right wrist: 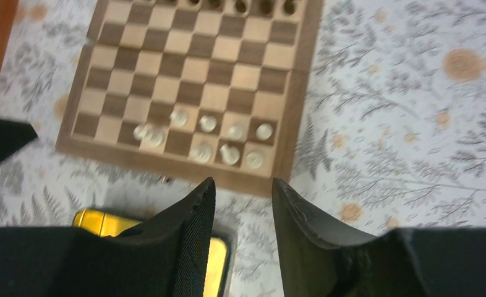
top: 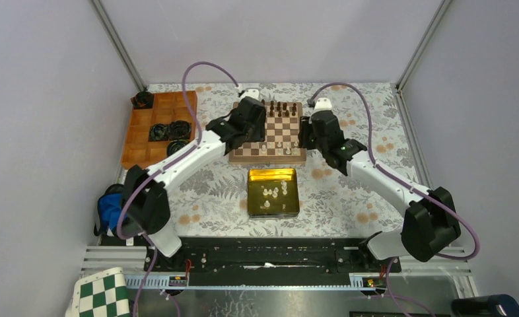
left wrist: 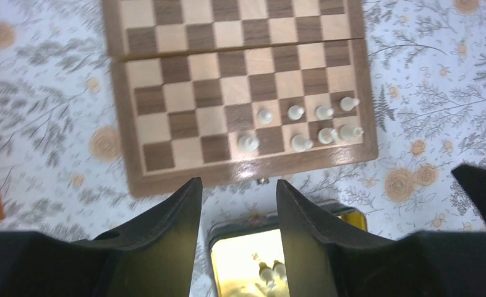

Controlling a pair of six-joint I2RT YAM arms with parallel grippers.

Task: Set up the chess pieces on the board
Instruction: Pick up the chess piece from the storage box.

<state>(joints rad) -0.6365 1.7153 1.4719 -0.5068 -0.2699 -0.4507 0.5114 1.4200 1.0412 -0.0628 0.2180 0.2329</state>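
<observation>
The board [top: 268, 159] lies at the table's middle back. Several cream-white chess pieces [top: 280, 144] stand on its two near rows toward the right, seen also in the left wrist view [left wrist: 296, 112] and the right wrist view [right wrist: 208, 122]. More white pieces [top: 273, 193] lie in a yellow tin [top: 273, 171] in front of the board. My left gripper [left wrist: 237, 185] hovers open and empty over the board. My right gripper [right wrist: 243, 185] is open and empty too, just off the board's near right corner [right wrist: 290, 167].
Dark brown pieces [top: 280, 107] line the board's far row. An orange compartment tray [top: 138, 132] with dark round objects sits at the back left. A green-and-white checkered mat [top: 102, 294] lies folded at the near left, beside a blue object [top: 110, 208].
</observation>
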